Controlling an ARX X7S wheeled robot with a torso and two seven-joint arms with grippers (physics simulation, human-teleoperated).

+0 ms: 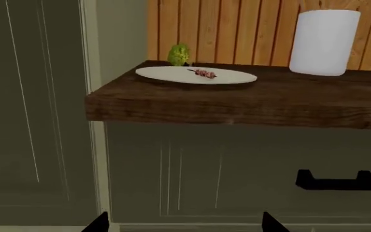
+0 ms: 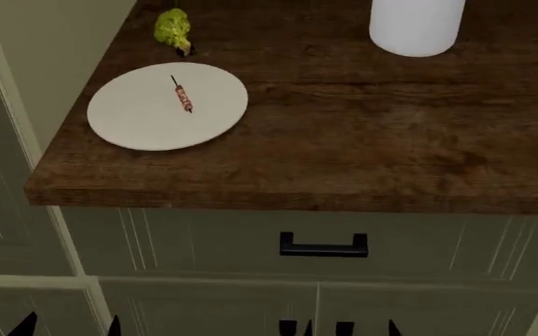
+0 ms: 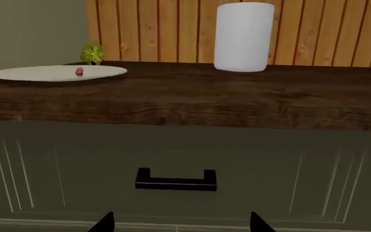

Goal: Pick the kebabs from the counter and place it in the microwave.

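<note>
Thin dark skewer of red-pink kebabs [image 2: 182, 94] lies on the round white plate [image 2: 138, 119], near the left end of the dark brown wood-grain table [image 2: 363, 133].

The head view shows the skewer lengthwise; the right wrist view shows only a red dot. A green broccoli floret [image 2: 173, 28] sits just behind the plate and a white cylinder [image 2: 416, 24] well to its right. Both grippers' jaws stand apart, tips low before the olive-grey cabinet's black drawer handle [image 2: 323, 246].
</note>
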